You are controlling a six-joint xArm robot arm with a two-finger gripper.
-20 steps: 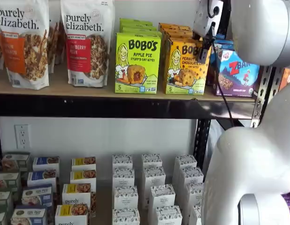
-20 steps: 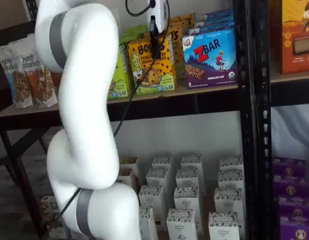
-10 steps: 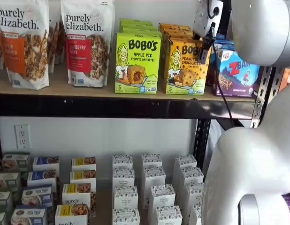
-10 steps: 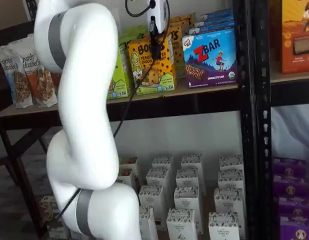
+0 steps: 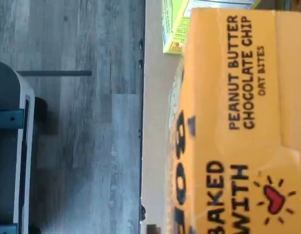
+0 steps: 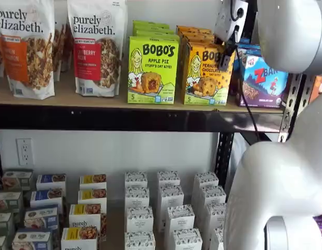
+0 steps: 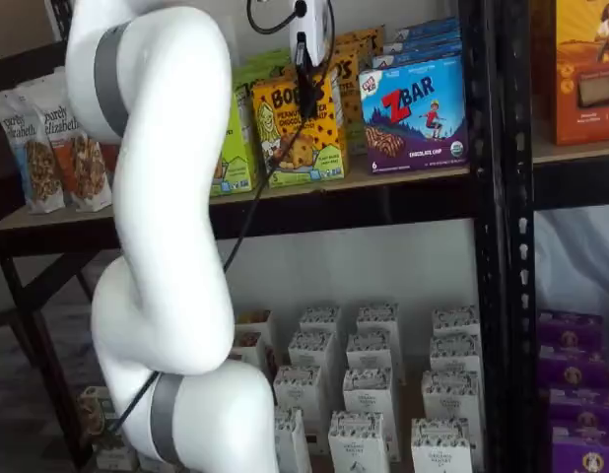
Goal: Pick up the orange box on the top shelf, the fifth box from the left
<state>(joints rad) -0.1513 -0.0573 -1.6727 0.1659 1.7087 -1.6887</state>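
Note:
The orange box (image 6: 202, 75) stands at the front of its row on the top shelf (image 6: 98, 101), between a lime-green Bobo's carton and a blue ZBar box; it shows in both shelf views (image 7: 300, 138). My gripper (image 6: 225, 61) reaches down over the box's upper right part, its white body above. Only a black finger, seen side-on (image 7: 306, 94), lies against the box front, so no gap can be judged. The wrist view is filled by the orange box (image 5: 238, 122) close up, with the shelf board (image 5: 155, 122) beside it.
The lime-green Apple Pie carton (image 6: 152, 70) stands just left of the orange box and the ZBar box (image 6: 262, 80) just right. Granola bags (image 6: 97, 47) stand further left. A black upright (image 7: 502, 236) rises at the right. Small white boxes (image 6: 169, 208) fill the lower level.

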